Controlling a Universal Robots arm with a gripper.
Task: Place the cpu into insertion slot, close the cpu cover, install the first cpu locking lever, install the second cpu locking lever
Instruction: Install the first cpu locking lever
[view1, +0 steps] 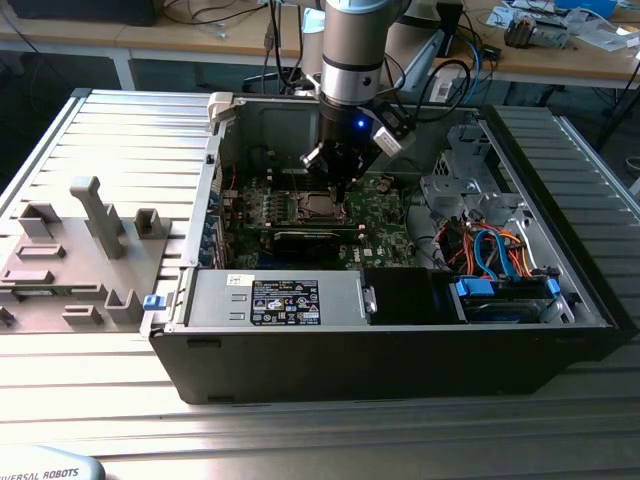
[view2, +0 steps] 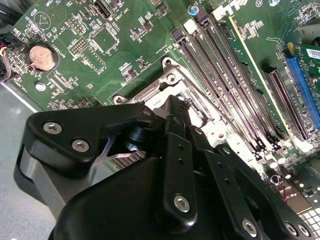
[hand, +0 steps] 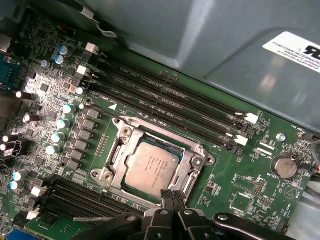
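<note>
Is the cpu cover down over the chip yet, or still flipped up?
Down. In the first wrist view the cover lies flat around the cpu, whose silver top shows through its cut-out. The gripper sits at its edge.

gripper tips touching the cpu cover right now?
Cannot tell. In the first wrist view the gripper tips, closed together, meet the edge of the cpu cover around the seated cpu, but neither contact nor a gap shows plainly.
</note>
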